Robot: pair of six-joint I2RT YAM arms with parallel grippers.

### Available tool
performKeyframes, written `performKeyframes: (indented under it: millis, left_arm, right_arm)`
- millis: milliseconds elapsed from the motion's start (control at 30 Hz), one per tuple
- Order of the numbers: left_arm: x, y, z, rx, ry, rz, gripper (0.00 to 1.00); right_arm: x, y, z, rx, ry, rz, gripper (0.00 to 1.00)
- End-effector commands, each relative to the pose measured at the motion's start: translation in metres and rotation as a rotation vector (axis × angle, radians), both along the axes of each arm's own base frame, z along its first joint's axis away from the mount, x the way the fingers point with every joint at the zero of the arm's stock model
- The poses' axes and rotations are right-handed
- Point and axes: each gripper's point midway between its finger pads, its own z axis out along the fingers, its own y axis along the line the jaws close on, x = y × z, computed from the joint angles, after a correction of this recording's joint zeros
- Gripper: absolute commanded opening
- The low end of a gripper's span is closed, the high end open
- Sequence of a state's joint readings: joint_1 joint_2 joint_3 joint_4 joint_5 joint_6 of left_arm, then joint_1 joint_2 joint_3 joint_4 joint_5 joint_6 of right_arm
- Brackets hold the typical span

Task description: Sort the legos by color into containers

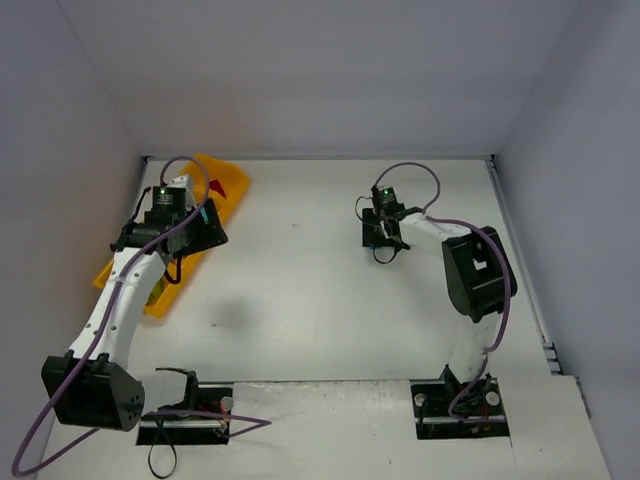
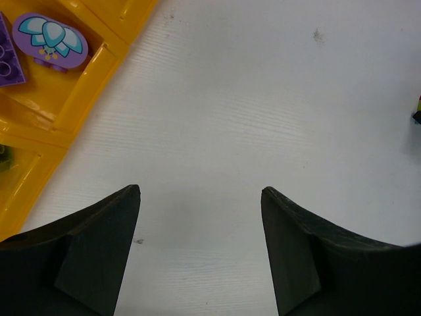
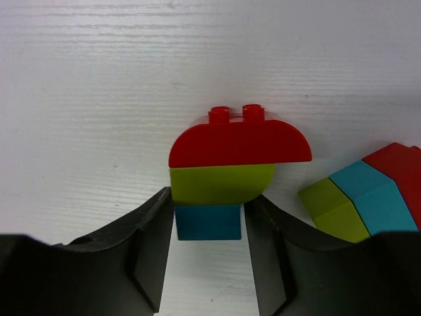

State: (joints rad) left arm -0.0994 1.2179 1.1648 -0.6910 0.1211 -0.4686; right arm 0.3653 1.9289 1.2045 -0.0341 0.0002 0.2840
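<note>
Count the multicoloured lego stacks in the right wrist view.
2: the red-topped stack at the right gripper; the second stack right of it, partly cropped. Others may be hidden.

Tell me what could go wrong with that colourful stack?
The right tool is closing on the three-colour stack only at its teal bottom, so it may tip or snap apart. The second stack lies close beside and could get bumped. Red, lime and teal are joined, so they cannot be sorted by colour yet.
</note>
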Motion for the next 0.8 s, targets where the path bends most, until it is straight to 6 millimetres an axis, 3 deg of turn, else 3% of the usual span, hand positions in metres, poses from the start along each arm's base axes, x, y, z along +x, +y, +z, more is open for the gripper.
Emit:
performKeyframes:
  millis: [0,67,200,300,400,533,567,600,700,767]
  left_arm:
    - [0.008,-0.008,0.017,-0.008,-0.07,-0.045,0.68]
    - [0.007,-0.01,0.018,-0.015,-0.071,-0.051,0.68]
    - [0.007,-0.021,0.024,-0.063,-0.098,-0.098,0.68]
    - [0.009,-0.032,0.033,-0.105,-0.13,-0.14,0.68]
    - [0.013,-0.048,0.047,-0.169,-0.173,-0.196,0.68]
    - [0.014,-0.074,0.068,-0.292,-0.218,-0.292,0.69]
    - [0.016,-0.081,0.074,-0.324,-0.231,-0.309,0.69]
    - [0.017,-0.087,0.08,-0.348,-0.243,-0.332,0.69]
    - [0.014,-0.11,0.096,-0.418,-0.267,-0.411,0.69]
    - [0.012,-0.127,0.113,-0.449,-0.301,-0.474,0.69]
  right_arm:
    - [0.012,-0.001,0.007,-0.05,-0.043,-0.006,0.42]
    - [0.011,-0.001,0.004,-0.066,-0.042,-0.001,0.38]
    - [0.008,0.004,0.003,-0.098,-0.054,0.039,0.15]
    - [0.005,0.023,0.018,-0.095,-0.114,0.126,0.06]
    - [-0.001,0.046,0.047,-0.056,-0.216,0.239,0.03]
    - [-0.019,0.089,0.121,0.094,-0.437,0.458,0.03]
    - [-0.027,0.093,0.125,0.101,-0.456,0.509,0.03]
    - [-0.035,0.101,0.147,0.124,-0.51,0.56,0.03]
    - [-0.056,0.118,0.183,0.176,-0.607,0.712,0.05]
    - [-0.07,0.129,0.198,0.211,-0.644,0.807,0.07]
